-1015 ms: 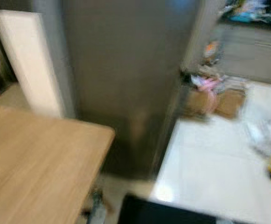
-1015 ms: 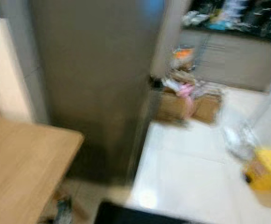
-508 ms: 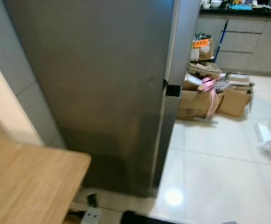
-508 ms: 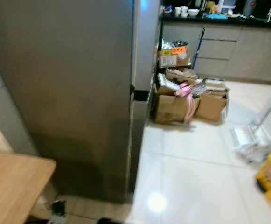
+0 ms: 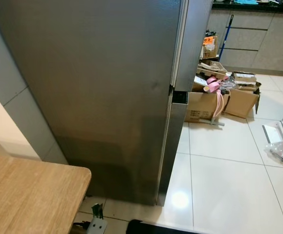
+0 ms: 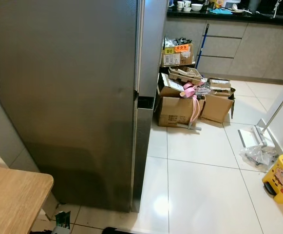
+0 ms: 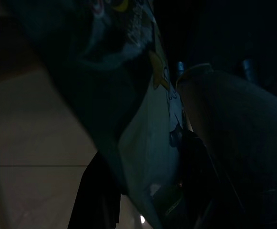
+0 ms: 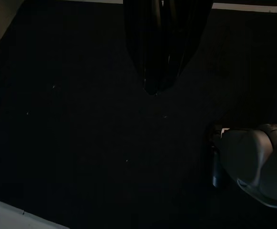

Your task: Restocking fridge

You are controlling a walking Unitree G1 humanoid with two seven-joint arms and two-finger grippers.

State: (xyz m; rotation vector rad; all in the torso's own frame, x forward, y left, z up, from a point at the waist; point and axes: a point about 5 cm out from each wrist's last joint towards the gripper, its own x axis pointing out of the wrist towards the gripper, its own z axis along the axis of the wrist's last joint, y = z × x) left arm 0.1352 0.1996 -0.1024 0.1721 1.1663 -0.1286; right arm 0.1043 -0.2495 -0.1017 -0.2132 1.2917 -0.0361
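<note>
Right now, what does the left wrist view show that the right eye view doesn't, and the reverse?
Left wrist view: a printed packet held in the left gripper, all very dark. Right eye view: the shut steel fridge, cardboard boxes, a yellow bin, the wooden table corner. Both: pale tiled floor.

Little can be read. The yellow bin (image 6: 280,178) on the floor at the near right carries dark letters along its top edge that look like "UMM", above a cartoon face. The top cardboard box (image 6: 176,54) of the stack far beside the fridge (image 6: 73,97) bears an orange sticker and a white label with print too small to read. The packet (image 7: 128,109) seen in the dark left wrist view has printed graphics, none legible.
</note>
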